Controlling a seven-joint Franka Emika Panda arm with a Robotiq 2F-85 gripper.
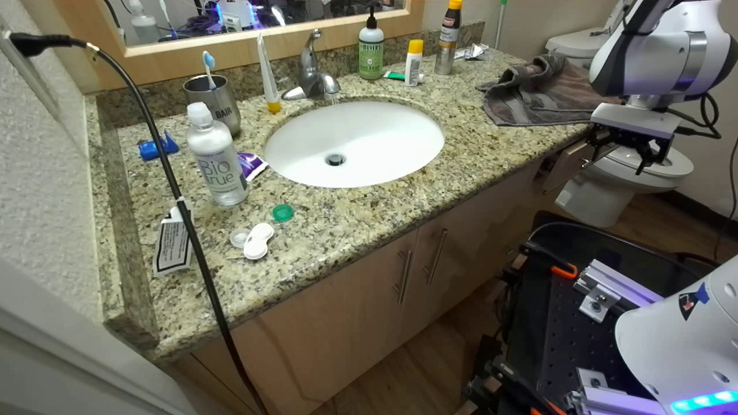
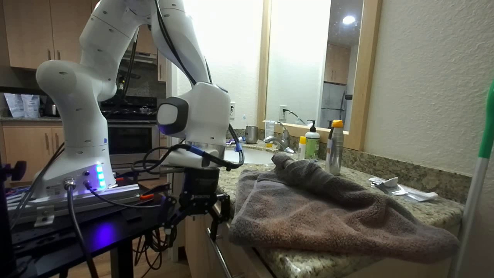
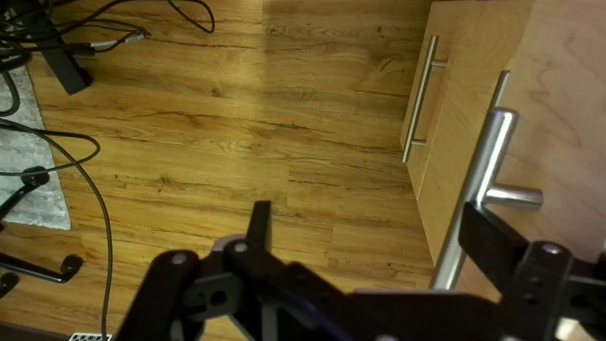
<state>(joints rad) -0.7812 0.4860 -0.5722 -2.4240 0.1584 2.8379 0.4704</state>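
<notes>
Your hand is open, its fingers spread wide, gripping nothing. Nearest to it is the handle of the drawer, beneath the end of the surface. In the wrist view one finger overlaps the handle; you cannot tell whether they touch. The opposite finger hangs over the floor.

Closest in your way is the towel: it lies bunched on the surface and spills past its edge, just beside the hand in an exterior view. Your wrist cable loops out above the hand, near the towel. On the hand's other side you have the black stand that bears the robot's base. The toilet shows behind the hand in an exterior view. Floor cables trail at the left of the wrist view, and a second handle juts out farther along.

Beside the towel you have a spray can, then a yellow-capped bottle, soap and the tap by the sink. Past the sink, well apart from the hand, are a cup holding a toothbrush, a Bio True bottle, a lens case and a green cap.
</notes>
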